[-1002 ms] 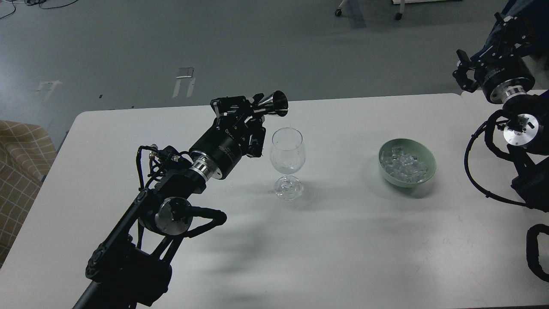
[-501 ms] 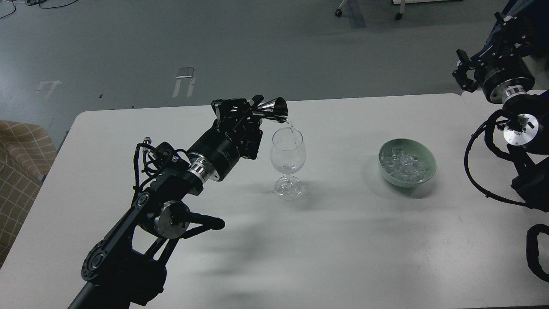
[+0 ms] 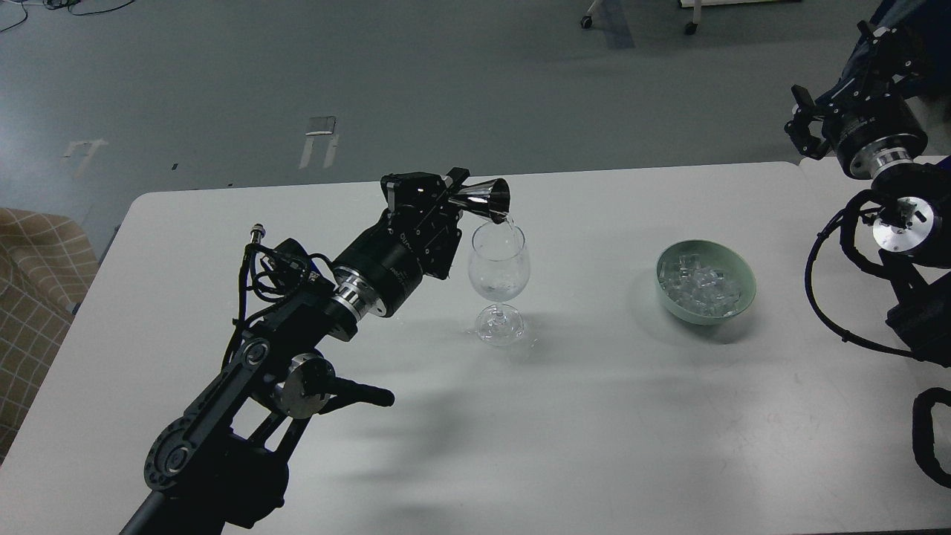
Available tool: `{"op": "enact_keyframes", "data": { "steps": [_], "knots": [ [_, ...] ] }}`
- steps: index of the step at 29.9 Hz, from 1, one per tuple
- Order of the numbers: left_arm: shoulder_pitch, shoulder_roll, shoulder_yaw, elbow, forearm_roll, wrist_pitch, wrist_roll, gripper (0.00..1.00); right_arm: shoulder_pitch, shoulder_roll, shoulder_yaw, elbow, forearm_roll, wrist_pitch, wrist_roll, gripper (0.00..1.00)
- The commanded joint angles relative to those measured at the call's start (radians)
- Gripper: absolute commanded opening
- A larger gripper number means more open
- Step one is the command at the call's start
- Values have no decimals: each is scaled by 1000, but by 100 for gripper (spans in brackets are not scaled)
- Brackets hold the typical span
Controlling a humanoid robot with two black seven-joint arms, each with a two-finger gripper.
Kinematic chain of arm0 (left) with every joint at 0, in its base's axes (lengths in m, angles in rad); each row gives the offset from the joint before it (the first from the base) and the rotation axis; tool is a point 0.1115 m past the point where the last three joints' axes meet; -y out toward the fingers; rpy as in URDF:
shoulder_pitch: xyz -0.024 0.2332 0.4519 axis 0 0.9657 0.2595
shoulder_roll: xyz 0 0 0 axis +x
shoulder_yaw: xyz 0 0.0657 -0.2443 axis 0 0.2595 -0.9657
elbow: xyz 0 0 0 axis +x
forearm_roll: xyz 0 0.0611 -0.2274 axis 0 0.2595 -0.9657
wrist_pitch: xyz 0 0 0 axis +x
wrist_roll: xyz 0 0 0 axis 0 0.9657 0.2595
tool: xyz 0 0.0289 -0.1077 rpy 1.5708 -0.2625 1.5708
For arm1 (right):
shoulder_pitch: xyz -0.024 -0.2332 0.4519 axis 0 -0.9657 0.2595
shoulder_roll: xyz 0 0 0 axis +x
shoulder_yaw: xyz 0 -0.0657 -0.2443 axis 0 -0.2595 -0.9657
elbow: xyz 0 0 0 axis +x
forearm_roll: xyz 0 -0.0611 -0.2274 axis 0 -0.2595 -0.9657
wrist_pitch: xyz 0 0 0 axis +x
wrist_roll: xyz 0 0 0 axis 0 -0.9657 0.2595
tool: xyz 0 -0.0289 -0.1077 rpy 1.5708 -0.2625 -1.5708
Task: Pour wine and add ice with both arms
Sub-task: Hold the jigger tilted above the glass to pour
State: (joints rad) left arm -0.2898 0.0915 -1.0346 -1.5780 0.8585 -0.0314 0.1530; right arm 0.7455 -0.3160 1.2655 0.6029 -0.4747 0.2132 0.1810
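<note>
Black left arm's jaws (image 3: 455, 195) grip a shiny metal measuring cup (image 3: 487, 199), tipped so liquid falls into the clear stemmed glass (image 3: 499, 279) mid-surface. Clear ice cubes (image 3: 702, 286) wait in a green bowl (image 3: 672, 301) near the right edge. Right arm's jaws (image 3: 806, 126) hang past the far right corner; they are open and empty.

I have one view only, from the robot's head, set high and looking forward and down across the white rectangular table (image 3: 594, 416). It sits close enough that the bulky black left arm (image 3: 245, 401) enters at bottom left and the black right arm (image 3: 891, 223) at the right edge. Beyond the table's far edge I see grey floor (image 3: 446, 89).
</note>
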Motion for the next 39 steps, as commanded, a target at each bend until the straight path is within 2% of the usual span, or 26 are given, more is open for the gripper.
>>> {"op": "enact_keyframes", "data": {
  "steps": [1,29,39],
  "knots": [
    [0,1,2,6,2,-1,-1,0,0,0,0,0,1,0,0,100],
    [-19,31,10,23,116,-5,-6,0,-6,-3,2,1,1,0,0,100],
    [-46,73,37,13,296,-7,-3,0,-6,-3,2,0,1,0,0,100]
  ]
}}
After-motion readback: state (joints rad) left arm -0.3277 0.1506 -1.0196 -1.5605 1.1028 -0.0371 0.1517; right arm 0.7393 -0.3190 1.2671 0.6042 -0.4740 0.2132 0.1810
